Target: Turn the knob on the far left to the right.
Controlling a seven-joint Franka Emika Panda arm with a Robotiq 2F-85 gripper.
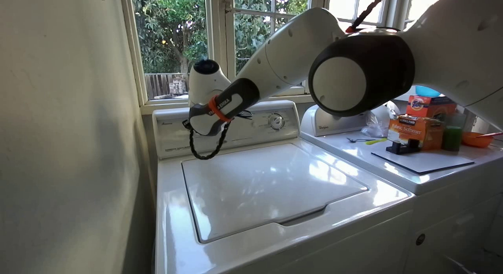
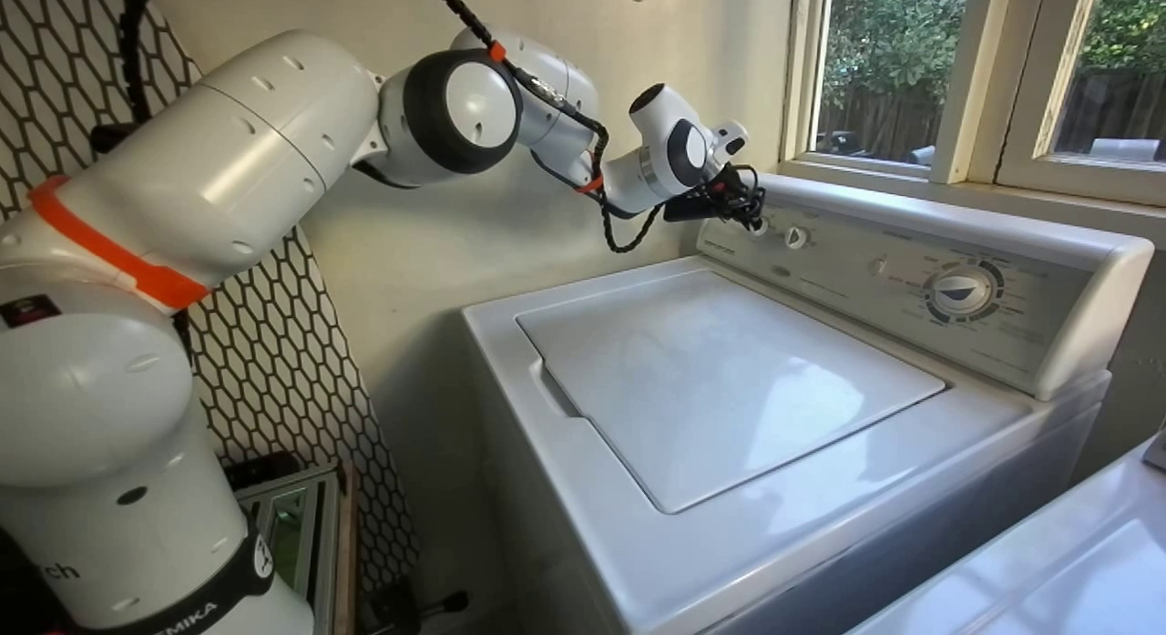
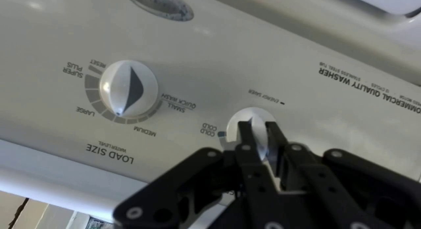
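Note:
The far-left knob (image 3: 260, 133) is a small round white dial with a raised ridge, on the white washer's panel. In the wrist view, which stands upside down, my gripper (image 3: 258, 124) has its black fingers on either side of the ridge. The ridge fills the narrow gap between them, so the gripper looks shut on the knob. The fingers hide the knob's lower part and some labels. In an exterior view the gripper (image 2: 752, 218) is at the panel's far-left end, and the knob (image 2: 760, 228) shows only partly. In an exterior view the wrist (image 1: 208, 116) hides both knob and fingers.
The twin load-size knob (image 3: 130, 89) sits beside the held knob. The large timer dial (image 2: 962, 291) is at the panel's other end. The washer lid (image 1: 275, 183) lies closed below the arm. A wall (image 1: 78, 148) stands close by. A softener box (image 1: 412, 130) stands on the neighbouring machine.

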